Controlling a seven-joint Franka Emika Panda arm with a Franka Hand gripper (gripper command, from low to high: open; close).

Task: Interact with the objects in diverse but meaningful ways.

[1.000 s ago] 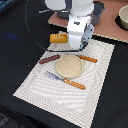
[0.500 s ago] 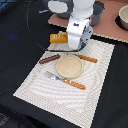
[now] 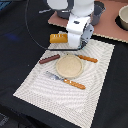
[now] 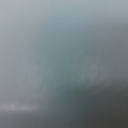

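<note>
round plate (image 3: 69,67) on mat, nothing inside

A robot test bench is posing as a dining table: a striped placemat (image 3: 70,75) is lying on a dark tabletop (image 3: 15,55), carrying a round wooden plate (image 3: 69,66), wooden-handled cutlery (image 3: 67,81) and toy food like a bread loaf (image 3: 58,38).

The exterior view was evenly lit but soft and low-resolution; the wrist view was a featureless grey-blue blur.
</note>
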